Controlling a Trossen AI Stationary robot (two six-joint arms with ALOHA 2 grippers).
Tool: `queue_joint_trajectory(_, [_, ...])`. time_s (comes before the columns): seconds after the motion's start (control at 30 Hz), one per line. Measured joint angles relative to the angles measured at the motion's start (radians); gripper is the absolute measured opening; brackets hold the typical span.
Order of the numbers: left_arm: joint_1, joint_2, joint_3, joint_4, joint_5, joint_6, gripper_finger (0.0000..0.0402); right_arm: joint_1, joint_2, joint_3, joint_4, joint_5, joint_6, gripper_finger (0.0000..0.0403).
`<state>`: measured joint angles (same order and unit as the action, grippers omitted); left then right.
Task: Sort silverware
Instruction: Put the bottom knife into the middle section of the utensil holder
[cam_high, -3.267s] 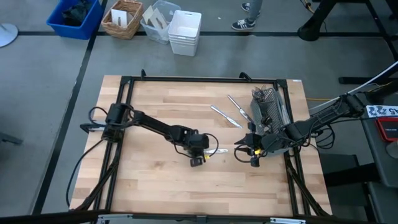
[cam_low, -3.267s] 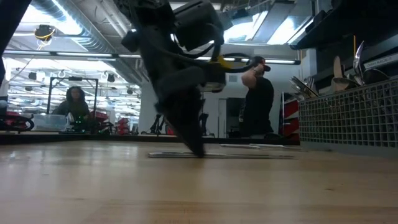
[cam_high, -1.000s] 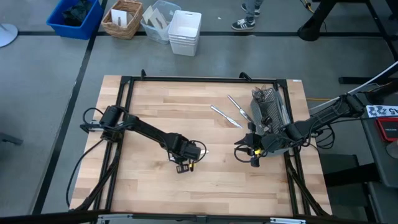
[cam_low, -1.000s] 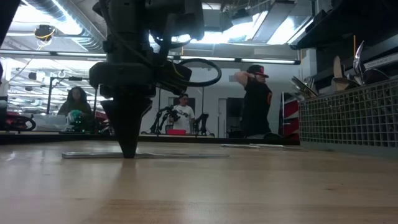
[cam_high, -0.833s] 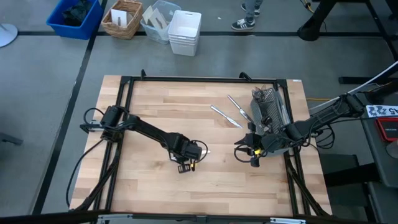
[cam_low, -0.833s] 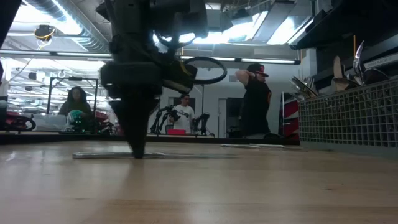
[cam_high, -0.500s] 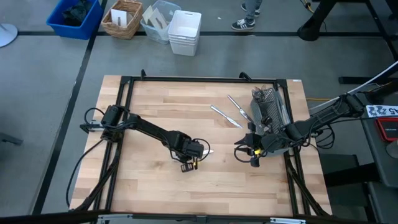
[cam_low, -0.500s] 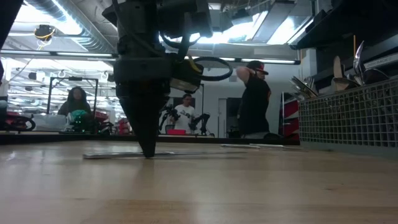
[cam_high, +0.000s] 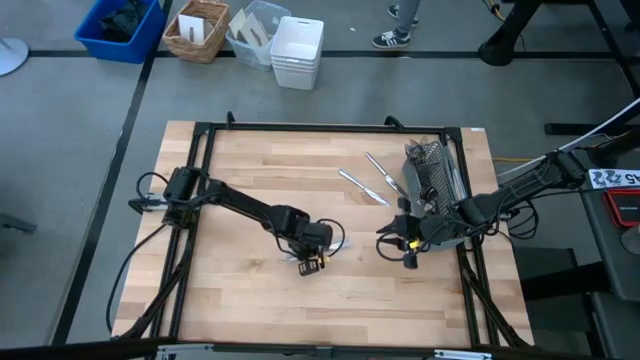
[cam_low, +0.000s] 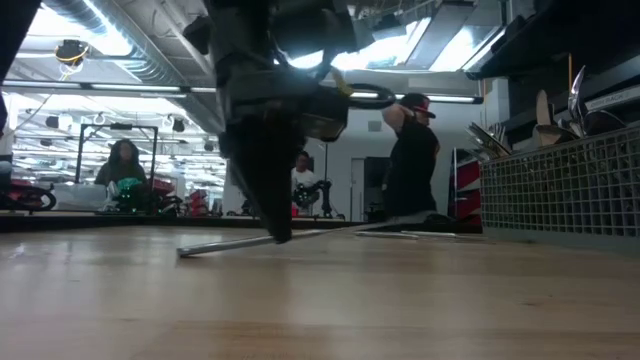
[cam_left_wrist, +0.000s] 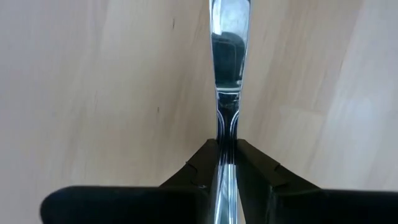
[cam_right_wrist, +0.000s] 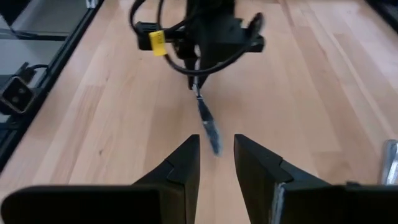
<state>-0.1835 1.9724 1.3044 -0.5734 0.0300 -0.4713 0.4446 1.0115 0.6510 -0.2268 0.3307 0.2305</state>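
Looking straight down in the high view, the left gripper (cam_high: 312, 262) sat just below table centre, fingers pinched on one piece of silverware, a table knife (cam_high: 333, 247) poking out toward 2 o'clock; the right gripper (cam_high: 397, 243) waited near the 3 o'clock side, just off the near end of the mesh caddy (cam_high: 432, 172), which already held some pieces, and two loose utensils (cam_high: 372, 178) lay on the table (cam_high: 240, 165) toward 1 o'clock of centre. In the low view the left gripper (cam_low: 281, 235) stood point-down on the knife (cam_low: 260, 239), whose far end tilted up off the wood while the near end touched it; the caddy (cam_low: 560, 190) with handles standing in it was at 3 o'clock, and people stood in the room behind. In the left wrist view the fingers (cam_left_wrist: 202, 163) were closed tight on the knife's (cam_left_wrist: 227, 74) neck, blade running on toward 12 o'clock over bare wood. In the right wrist view the right gripper (cam_right_wrist: 216, 163) was slightly open and empty, facing the left gripper (cam_right_wrist: 197, 84) and the hanging knife (cam_right_wrist: 208, 127). Judged step: pick-up of one knife, mid-lift. The next move likely called for a clean lift and a carry toward the caddy, or a handover to the right gripper, with the thin grip kept from twisting.
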Motion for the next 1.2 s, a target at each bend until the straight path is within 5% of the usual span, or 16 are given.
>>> queue_joint_trajectory(0.43, [0.069,-0.002,0.000,0.184,0.205,0.000,0.0038,0.000,0.000,0.000,0.000,-0.115,-0.058,0.0101])
queue_joint_trajectory(0.73, [0.096,-0.002,0.000,0.335,0.384,0.000,0.0038,0.000,0.000,0.000,0.000,-0.168,-0.246,0.0101])
queue_joint_trajectory(1.2, [0.099,-0.003,0.001,0.426,0.423,-0.001,0.0038,0.000,0.000,0.000,-0.004,-0.193,-0.348,0.0101])
